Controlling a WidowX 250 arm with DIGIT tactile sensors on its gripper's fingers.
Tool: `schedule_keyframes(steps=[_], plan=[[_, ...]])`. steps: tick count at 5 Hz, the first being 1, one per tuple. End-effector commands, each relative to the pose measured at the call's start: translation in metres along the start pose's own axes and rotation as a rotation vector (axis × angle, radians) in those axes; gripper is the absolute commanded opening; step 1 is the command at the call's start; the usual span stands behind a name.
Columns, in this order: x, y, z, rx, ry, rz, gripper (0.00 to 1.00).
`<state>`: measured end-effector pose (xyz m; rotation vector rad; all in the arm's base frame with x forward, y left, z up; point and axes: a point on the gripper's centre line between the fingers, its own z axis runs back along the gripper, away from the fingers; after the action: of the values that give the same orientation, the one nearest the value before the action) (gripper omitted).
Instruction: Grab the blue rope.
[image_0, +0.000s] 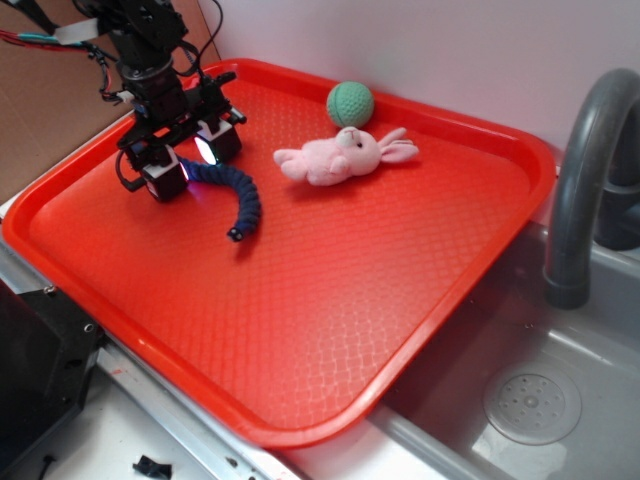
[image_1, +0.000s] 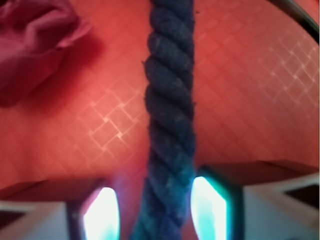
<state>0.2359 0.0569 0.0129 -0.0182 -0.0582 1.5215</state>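
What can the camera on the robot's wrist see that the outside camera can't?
Only the wrist view shows the rope's twisted strands up close, running between the two fingers. Only the outside view shows the green ball, the sink and the grey faucet. Both show the blue rope, the red tray and the gripper, one finger on each side of the rope.

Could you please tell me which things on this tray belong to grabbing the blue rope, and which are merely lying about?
Job: blue rope, gripper straddling one end.
Lying about: pink bunny, green ball.
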Motion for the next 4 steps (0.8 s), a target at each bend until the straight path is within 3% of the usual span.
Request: schedule_keyframes(steps=[1, 2, 4], plan=[[-0.004, 0.002, 0.015, 0.002, 0.009, -0.218, 0.0], [-0.013, -0.003, 0.047, -0.065, 0.026, -0.465, 0.0], [-0.053, 0.015, 0.121, -0.039, 0.017, -0.969, 0.0]])
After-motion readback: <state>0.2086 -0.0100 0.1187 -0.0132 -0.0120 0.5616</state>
